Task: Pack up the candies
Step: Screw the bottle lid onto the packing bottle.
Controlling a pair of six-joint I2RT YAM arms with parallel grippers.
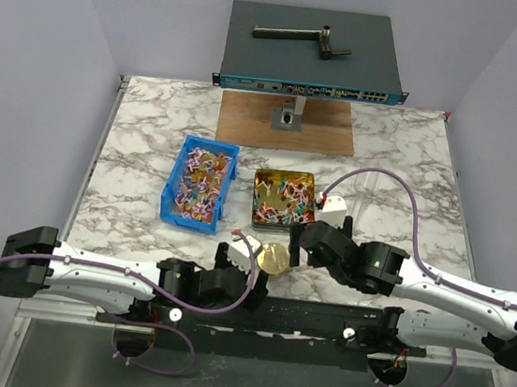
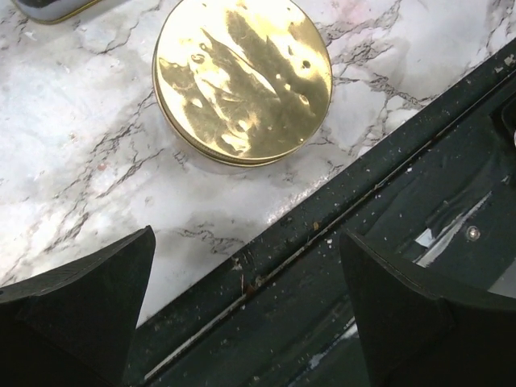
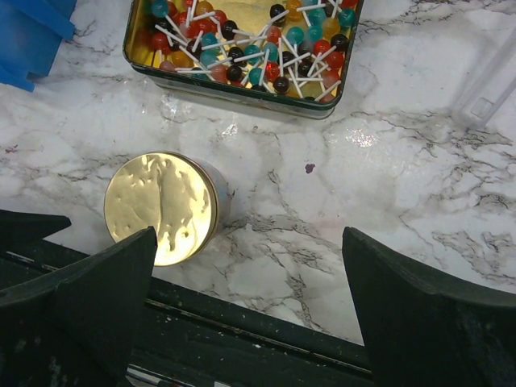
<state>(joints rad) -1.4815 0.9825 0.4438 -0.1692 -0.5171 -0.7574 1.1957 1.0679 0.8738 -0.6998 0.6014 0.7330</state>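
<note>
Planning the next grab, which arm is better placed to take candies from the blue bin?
Probably left: its open hand lies nearer the blue bin of candies; the right hand is by the tin.

White marble-patterned table [image 1: 404, 164] carries blue plastic bin [image 1: 185, 218], open square tin [image 1: 286, 172] just beside it, round gold lid [image 1: 273, 257] near front edge, wooden board [image 1: 248, 121] at back.
</note>
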